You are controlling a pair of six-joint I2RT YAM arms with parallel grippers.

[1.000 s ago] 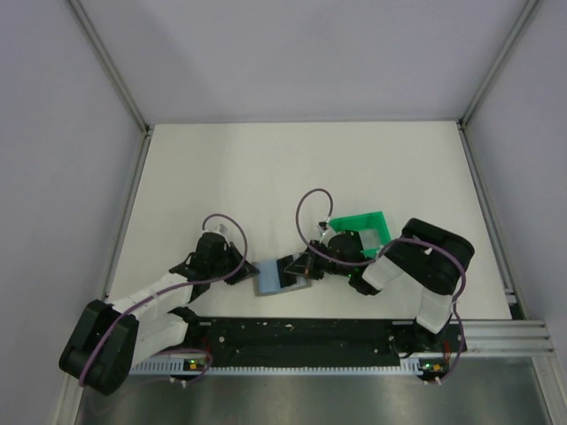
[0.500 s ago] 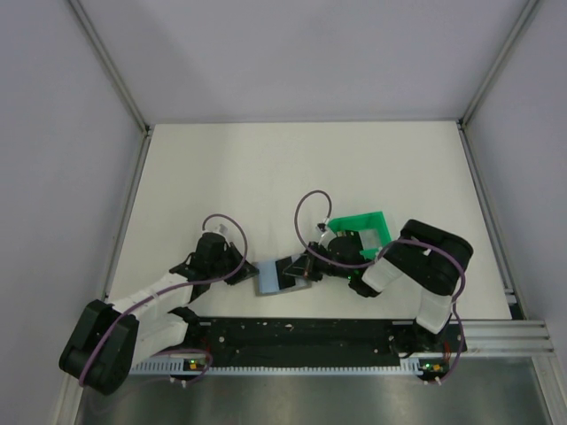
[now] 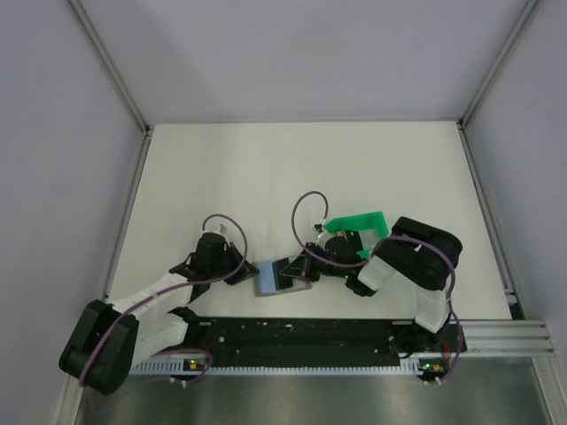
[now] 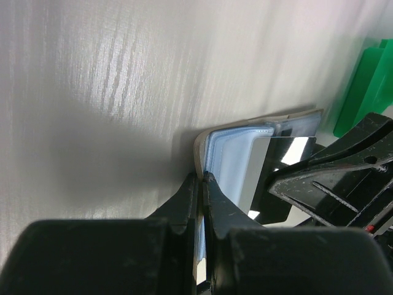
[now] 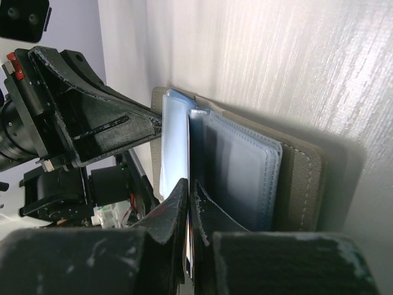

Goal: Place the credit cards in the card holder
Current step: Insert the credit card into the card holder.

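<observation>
Left gripper (image 4: 201, 182) pinches card holder (image 4: 232, 158), right gripper (image 5: 188, 184) clamps credit card (image 4: 279, 157)

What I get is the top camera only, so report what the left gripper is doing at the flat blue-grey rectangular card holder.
Observer: The left wrist view shows the left gripper shut on one thin edge of the flat blue-grey rectangular card holder.
Operator: Now the right side.
Observer: The right gripper is shut on a thin shiny grey rectangular credit card.
Operator: Give me the card's front edge.
Observer: It lies over the holder's clear blue sleeves; whether it is inside a pocket I cannot tell.
</observation>
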